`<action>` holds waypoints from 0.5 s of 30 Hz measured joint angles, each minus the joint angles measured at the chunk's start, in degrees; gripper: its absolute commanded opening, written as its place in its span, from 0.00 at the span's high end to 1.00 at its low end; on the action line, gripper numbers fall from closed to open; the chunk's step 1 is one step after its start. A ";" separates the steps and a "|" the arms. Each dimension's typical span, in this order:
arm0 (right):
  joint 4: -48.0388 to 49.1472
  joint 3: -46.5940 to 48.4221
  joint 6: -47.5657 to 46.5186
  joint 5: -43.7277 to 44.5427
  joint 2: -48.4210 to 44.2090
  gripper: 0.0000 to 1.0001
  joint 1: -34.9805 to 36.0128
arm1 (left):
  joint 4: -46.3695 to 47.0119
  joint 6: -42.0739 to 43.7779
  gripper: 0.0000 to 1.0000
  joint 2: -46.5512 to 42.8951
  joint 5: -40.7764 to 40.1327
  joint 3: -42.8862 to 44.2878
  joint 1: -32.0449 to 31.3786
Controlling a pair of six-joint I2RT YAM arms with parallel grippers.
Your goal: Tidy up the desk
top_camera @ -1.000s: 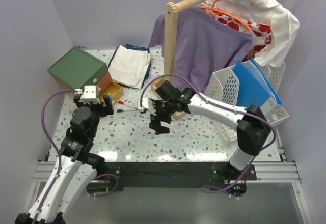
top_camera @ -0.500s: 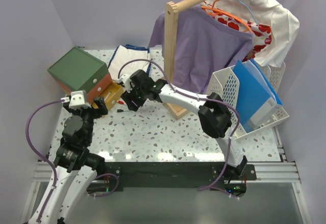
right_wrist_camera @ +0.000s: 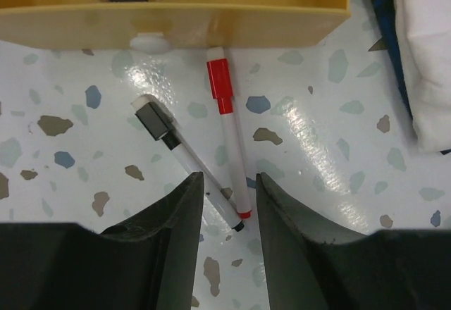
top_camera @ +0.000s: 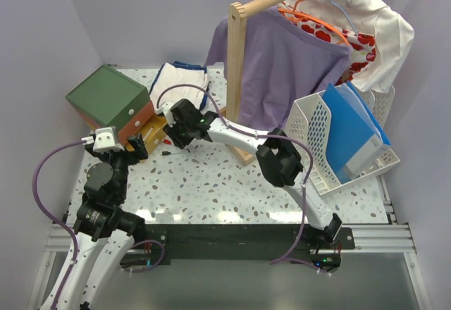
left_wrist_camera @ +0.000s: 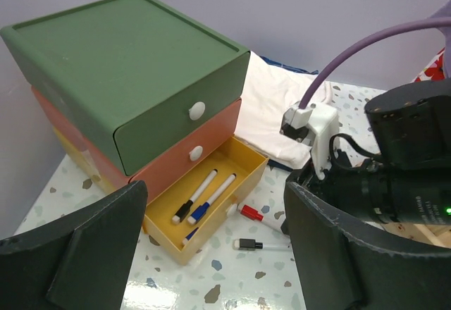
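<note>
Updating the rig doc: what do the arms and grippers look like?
Left arm and right arm match: white links, black joint housings, and a purple cable looping alongside each. There is a white camera block on the left wrist. The fingers are broad and matte black.

The tabletop (top_camera: 211, 183) is a large, glossy white rectangle speckled with grey, brown and black terrazzo flecks. It lies flat and level across the middle of the top view, its far edge in the upper half of the frame. Its black front rail (top_camera: 232, 234) runs along the lower part. Both wrist views show bright glare on its surface.
</note>
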 measured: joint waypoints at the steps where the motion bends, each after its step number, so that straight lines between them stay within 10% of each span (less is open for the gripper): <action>1: -0.28 0.48 0.00 0.11 0.85 0.59 0.00 | 0.00 0.02 0.16 -0.02 0.00 0.00 0.00; 15: -1.60 3.91 -0.22 2.12 5.92 0.67 0.02 | -0.02 0.02 0.16 -0.37 0.00 0.00 0.00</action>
